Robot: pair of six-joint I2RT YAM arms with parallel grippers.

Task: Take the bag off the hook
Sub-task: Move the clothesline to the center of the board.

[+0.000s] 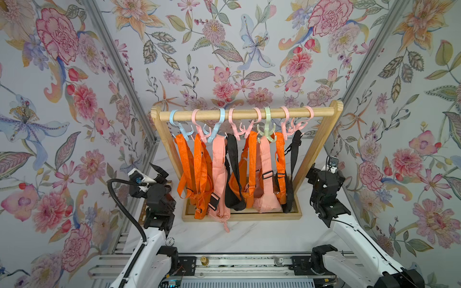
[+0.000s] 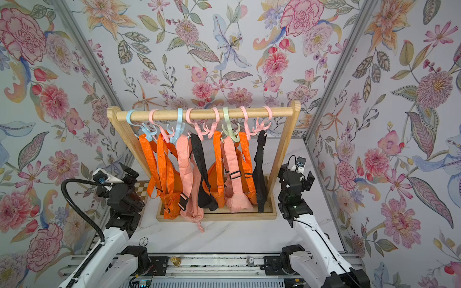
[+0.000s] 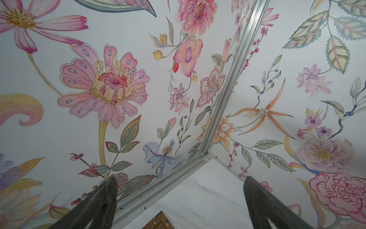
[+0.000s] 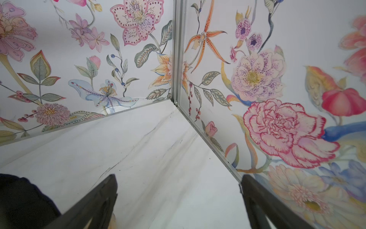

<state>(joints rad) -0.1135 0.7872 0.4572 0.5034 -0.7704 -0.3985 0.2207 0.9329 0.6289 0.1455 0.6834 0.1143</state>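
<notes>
Several bags hang by their straps from plastic hooks on a wooden rack's rod (image 1: 244, 113) (image 2: 199, 113). Among them are an orange bag (image 1: 189, 174) under a blue hook (image 1: 183, 129), a pink bag (image 1: 219, 174), a black bag (image 1: 233, 179) and another pink bag under a green hook (image 1: 267, 129). My left gripper (image 1: 162, 175) (image 2: 129, 174) stands open beside the rack's left post, touching nothing. My right gripper (image 1: 325, 174) (image 2: 296, 174) stands open beside the right post. Both wrist views show open jaws, left gripper (image 3: 179, 190) and right gripper (image 4: 179, 186), facing wall corners; no bag lies between them.
The rack's wooden base (image 1: 239, 215) rests on a white marble table (image 1: 249, 237). Floral walls with aluminium posts (image 1: 119, 69) close in left, right and behind. A checkered board (image 2: 139, 187) (image 3: 158, 223) lies by the left gripper. A dark shape (image 4: 23, 198) fills one corner of the right wrist view.
</notes>
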